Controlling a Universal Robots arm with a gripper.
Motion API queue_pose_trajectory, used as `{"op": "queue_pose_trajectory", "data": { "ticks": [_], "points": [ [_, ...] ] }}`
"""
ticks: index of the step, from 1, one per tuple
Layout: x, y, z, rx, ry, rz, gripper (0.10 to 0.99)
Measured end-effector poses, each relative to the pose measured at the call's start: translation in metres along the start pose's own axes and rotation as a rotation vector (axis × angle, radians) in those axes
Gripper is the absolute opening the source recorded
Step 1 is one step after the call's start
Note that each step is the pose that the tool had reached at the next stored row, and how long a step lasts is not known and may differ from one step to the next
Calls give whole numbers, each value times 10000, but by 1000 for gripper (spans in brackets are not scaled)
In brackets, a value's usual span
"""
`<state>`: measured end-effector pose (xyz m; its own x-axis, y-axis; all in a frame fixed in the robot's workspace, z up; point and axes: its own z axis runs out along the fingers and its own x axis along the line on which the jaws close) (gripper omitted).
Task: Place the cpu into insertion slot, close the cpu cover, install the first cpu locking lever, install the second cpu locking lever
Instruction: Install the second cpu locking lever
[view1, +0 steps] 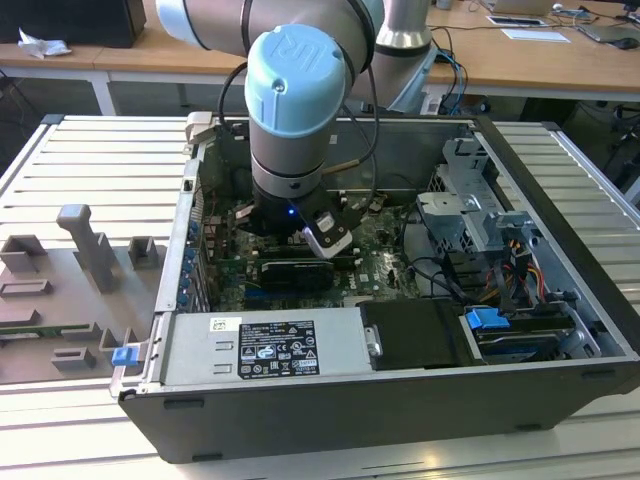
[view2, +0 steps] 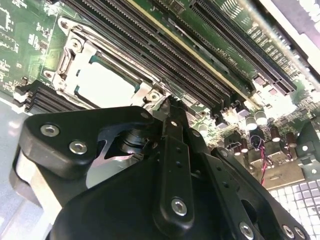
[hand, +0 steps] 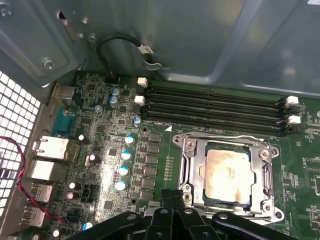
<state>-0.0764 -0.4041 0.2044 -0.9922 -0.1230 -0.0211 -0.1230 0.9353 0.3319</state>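
Note:
In both wrist views the cpu (hand: 227, 172) (view2: 102, 85), pale silver-beige, lies flat in the insertion slot (hand: 272, 215) on the green motherboard (hand: 100, 165). The silver cpu cover (hand: 225, 141) (view2: 82, 52) lies down around it as a frame. My gripper (hand: 173, 194) (view2: 170, 105) is shut, its black fingertips pressed together just above the socket's corner, beside the cover's edge. Thin metal levers run along the socket's sides; I cannot tell whether they are latched. In the exterior view my arm (view1: 290, 120) reaches down into the open computer case (view1: 400, 400).
Long black memory slots (hand: 215, 107) run beside the socket. A black cable loop (hand: 120, 45) hangs off the case wall, with rear ports (hand: 50, 150) nearby. The power supply (view1: 265, 345) and drive cage (view1: 470, 210) crowd the case. A grey fixture tray (view1: 70, 290) sits at the exterior view's left.

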Motion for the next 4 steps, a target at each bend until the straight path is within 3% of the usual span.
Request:
{"op": "queue_pose_trajectory", "data": {
  "ticks": [4],
  "points": [
    [-1, 9, -23, -3, -2, -1, 106]
  ]
}}
